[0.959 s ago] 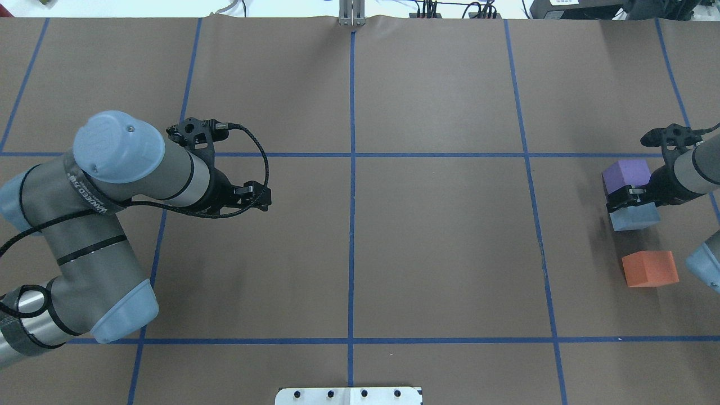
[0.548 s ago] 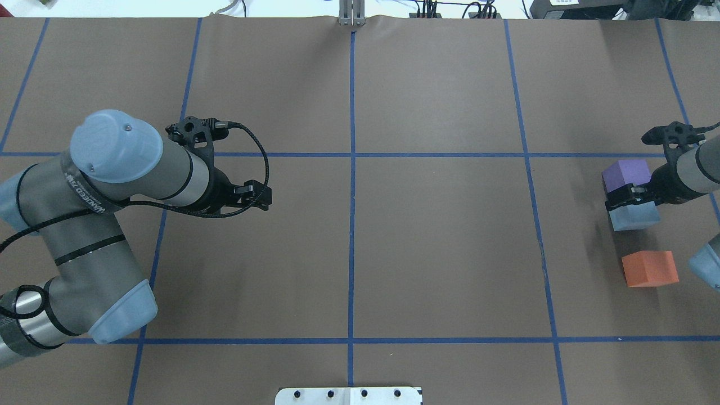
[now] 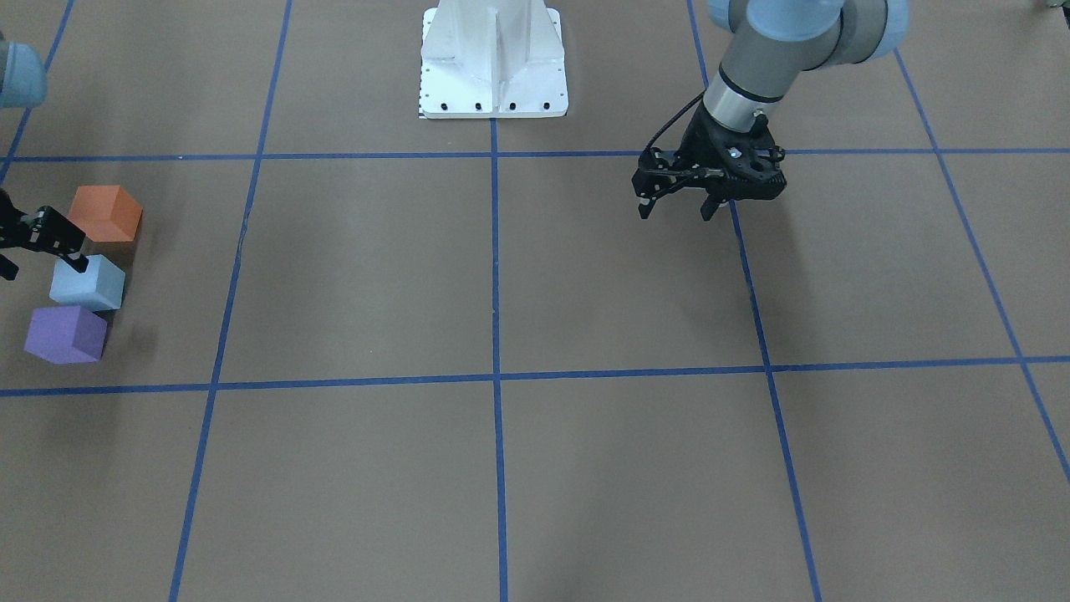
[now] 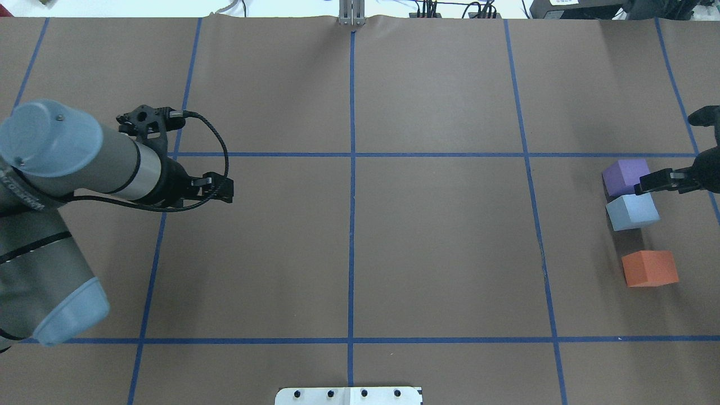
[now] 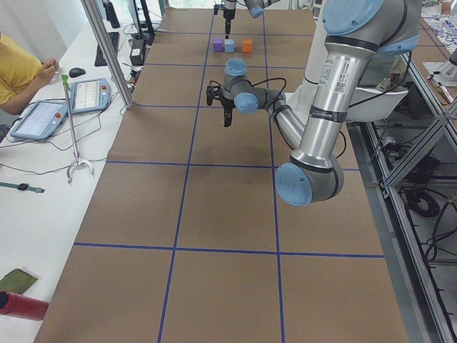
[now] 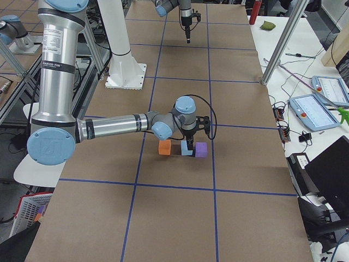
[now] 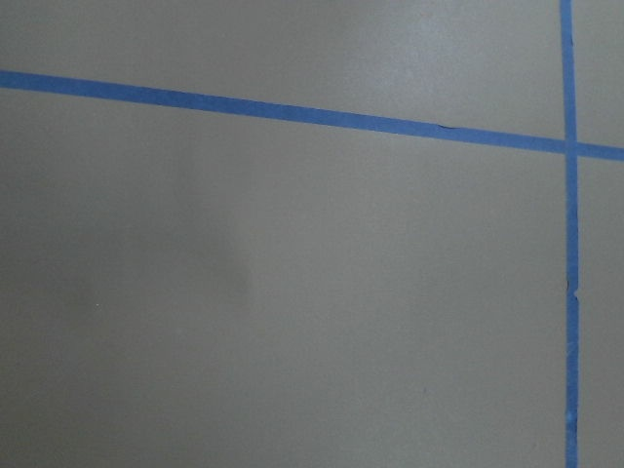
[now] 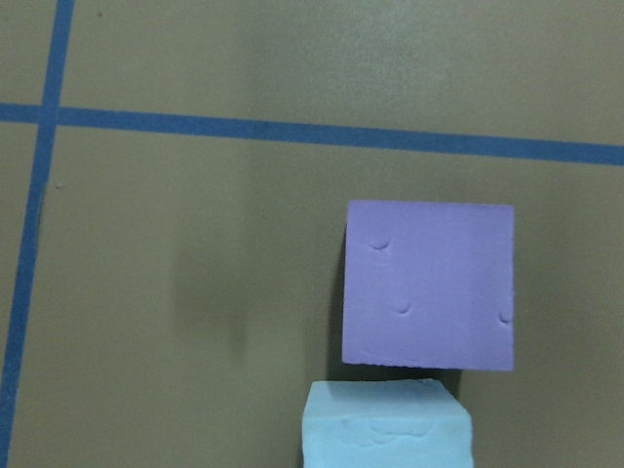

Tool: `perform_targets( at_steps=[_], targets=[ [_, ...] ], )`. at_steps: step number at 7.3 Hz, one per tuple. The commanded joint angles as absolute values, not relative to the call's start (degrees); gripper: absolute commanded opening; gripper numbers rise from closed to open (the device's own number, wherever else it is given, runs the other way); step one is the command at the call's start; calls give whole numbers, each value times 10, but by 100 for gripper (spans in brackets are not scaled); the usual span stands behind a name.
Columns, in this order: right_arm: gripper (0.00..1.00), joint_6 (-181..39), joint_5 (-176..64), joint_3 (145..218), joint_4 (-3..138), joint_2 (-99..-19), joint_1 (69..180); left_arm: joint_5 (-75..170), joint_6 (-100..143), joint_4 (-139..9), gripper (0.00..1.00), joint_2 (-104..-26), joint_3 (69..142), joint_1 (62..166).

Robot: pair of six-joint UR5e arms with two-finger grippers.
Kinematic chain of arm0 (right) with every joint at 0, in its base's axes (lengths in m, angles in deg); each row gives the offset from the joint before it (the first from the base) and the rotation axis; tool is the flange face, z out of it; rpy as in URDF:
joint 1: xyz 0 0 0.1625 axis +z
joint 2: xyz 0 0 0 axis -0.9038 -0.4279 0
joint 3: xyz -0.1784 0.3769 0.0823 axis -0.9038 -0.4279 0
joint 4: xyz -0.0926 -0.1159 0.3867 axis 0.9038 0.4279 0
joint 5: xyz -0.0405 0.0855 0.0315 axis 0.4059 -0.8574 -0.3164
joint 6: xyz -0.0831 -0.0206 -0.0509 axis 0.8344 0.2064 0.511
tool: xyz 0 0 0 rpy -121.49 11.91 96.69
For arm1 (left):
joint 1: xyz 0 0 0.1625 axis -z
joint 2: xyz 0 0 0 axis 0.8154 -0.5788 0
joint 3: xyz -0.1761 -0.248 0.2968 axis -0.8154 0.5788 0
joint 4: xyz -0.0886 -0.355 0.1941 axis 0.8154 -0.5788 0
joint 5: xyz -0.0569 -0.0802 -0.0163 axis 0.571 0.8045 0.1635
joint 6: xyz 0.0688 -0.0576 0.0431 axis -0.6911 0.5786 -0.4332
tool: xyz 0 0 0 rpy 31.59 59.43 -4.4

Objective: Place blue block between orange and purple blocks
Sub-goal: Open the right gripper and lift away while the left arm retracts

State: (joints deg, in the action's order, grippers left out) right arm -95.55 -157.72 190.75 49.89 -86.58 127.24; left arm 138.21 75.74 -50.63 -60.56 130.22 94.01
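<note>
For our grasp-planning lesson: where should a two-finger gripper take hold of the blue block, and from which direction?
Probably from above, pinching the blue block on its two free side faces. The purple block sits close against a third face and the orange block stands off the fourth, so fingers have less room there.

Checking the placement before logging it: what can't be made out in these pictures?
- Right gripper spread: the front-facing view's left edge crops it.
- Orange block: outside the right wrist view.
</note>
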Motion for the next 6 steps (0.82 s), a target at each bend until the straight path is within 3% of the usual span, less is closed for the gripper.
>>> perform_targets(
  at_steps=[1,3,6],
  targets=[
    [100,-924,-1615,1921,502,-888,1340,1443,612,-507,100,-494,1344,1037],
    [100,-837,-1685,1918,533,-891,1428,1545,400,-506,100,-413,1334,1185],
    [100,-693,-1686,1923,646,-881,1475,1631,114,-505,100,-393,1207,1376]
  ],
)
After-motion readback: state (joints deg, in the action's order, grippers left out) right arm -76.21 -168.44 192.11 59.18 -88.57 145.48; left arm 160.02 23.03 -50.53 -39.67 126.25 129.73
